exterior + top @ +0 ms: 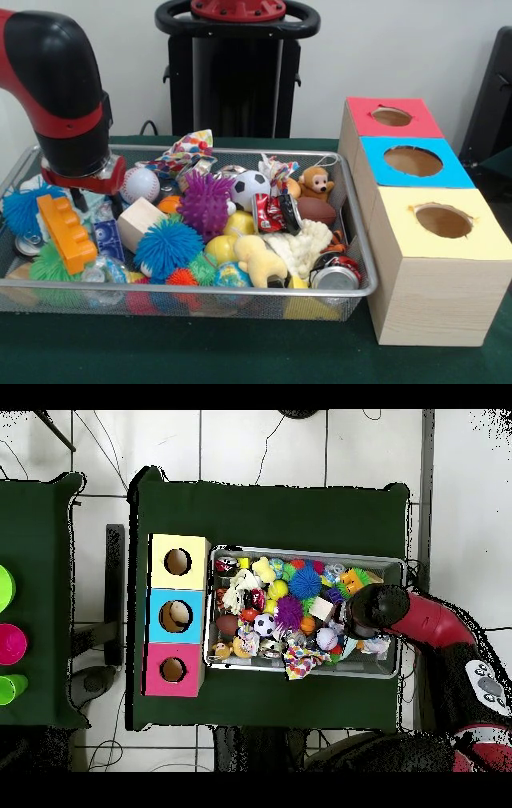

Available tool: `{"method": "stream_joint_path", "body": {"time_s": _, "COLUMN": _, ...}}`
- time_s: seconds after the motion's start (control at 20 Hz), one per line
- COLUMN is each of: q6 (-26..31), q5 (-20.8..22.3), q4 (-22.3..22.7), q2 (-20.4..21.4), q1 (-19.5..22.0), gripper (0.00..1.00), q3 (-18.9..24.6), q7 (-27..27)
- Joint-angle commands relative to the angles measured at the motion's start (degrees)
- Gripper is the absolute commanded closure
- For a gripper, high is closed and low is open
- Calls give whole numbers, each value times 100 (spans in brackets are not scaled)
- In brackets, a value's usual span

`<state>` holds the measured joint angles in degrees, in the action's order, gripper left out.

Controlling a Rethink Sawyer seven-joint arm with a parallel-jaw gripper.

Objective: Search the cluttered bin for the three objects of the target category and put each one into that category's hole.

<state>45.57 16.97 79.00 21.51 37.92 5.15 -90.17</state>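
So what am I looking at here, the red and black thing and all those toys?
That is a red and black robot arm; its end effector dips into a wire mesh bin of toys, such as a purple spiky ball, a soccer ball and an orange plastic block. It holds nothing. Beside the bin is a wooden box with red, blue and yellow holes. One picture faces the table, the other looks straight down.

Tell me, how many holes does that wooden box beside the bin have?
3, one in each coloured top of the wooden box: the red hole farthest back, the blue hole in the middle, the yellow hole nearest the front. None seems hidden.
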Motion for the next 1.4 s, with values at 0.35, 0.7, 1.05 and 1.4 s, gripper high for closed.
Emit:
{"method": "stream_joint_path", "body": {"time_s": 0.35, "q6": -1207, "q5": -207, "q4": 345, "q2": -933, "q1": -45, "gripper": 0, "q3": 203, "q7": -1094}}
{"method": "stream_joint_path", "body": {"time_s": 0.7, "q6": -2233, "q5": -604, "q4": 835, "q2": -1209, "q1": 252, "gripper": 0, "q3": 474, "q7": -1396}}
{"method": "stream_joint_path", "body": {"time_s": 1.05, "q6": -2433, "q5": -887, "q4": 947, "q2": -1286, "q1": 370, "gripper": 0, "q3": 524, "q7": -1135}}
{"method": "stream_joint_path", "body": {"time_s": 1.4, "q6": -2627, "q5": -1044, "q4": 1072, "q2": -1281, "q1": 422, "gripper": 0, "q3": 566, "q7": -1027}}
